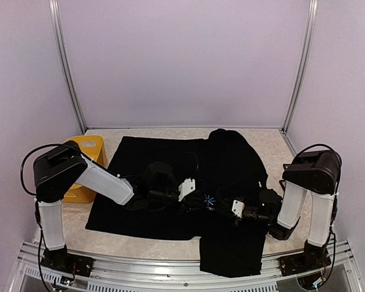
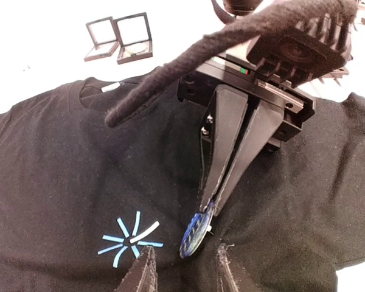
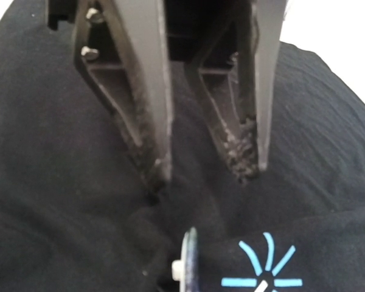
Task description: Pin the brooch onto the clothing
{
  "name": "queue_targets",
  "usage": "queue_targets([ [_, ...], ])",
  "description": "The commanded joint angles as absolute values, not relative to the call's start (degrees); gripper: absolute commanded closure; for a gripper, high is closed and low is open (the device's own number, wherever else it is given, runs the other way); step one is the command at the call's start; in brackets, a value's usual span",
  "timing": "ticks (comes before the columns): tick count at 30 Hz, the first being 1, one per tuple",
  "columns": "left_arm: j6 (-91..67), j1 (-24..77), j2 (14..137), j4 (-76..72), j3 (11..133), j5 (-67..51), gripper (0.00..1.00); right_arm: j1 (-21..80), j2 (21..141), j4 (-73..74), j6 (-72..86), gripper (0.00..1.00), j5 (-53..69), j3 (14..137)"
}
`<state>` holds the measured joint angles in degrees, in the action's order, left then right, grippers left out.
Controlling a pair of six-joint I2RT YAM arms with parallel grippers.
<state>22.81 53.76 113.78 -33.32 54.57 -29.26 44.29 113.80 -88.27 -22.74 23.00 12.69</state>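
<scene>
The black T-shirt lies spread on the table, with a light-blue starburst mark on the chest. My right gripper is shut on the edge of a round blue brooch and holds it tilted against the fabric just in front of the mark. The brooch's white pin post faces away from the mark. My left gripper is open, its fingertips just above the shirt on either side of the brooch. My right gripper's own fingers do not show in the right wrist view.
A yellow box stands left of the shirt beside the left arm. Two small open display cases lie on the table beyond the collar. A black sleeved cable hangs over the right gripper. Metal rails run along the table's near edge.
</scene>
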Motion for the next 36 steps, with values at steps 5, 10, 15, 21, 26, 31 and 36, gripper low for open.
queue_targets([
  [5,24.12,52.48,117.19,-33.31,55.22,-36.11,0.70,43.87,113.84,-91.30,-21.88,1.00,25.92,14.39],
  [10,23.62,52.56,117.96,-34.41,55.77,-33.45,0.73,43.94,113.71,-90.59,-22.32,1.00,26.80,14.40],
  [15,23.86,52.48,118.64,-33.62,57.34,-33.73,0.83,43.95,112.98,-89.74,-22.60,1.00,27.27,14.55],
  [21,23.82,52.71,119.53,-32.65,57.85,-32.89,0.88,43.95,112.58,-88.07,-22.76,1.00,28.47,15.12],
  [26,23.86,53.38,119.40,-31.40,58.21,-33.31,0.94,43.86,112.54,-87.92,-22.54,1.00,29.12,15.24],
  [31,22.96,53.53,118.43,-30.52,58.05,-33.25,1.00,43.85,111.89,-87.30,-21.92,1.00,28.76,14.95],
  [36,22.85,53.52,115.48,-26.08,58.41,-33.18,1.00,43.58,107.35,-80.82,-20.87,0.61,28.95,13.69],
])
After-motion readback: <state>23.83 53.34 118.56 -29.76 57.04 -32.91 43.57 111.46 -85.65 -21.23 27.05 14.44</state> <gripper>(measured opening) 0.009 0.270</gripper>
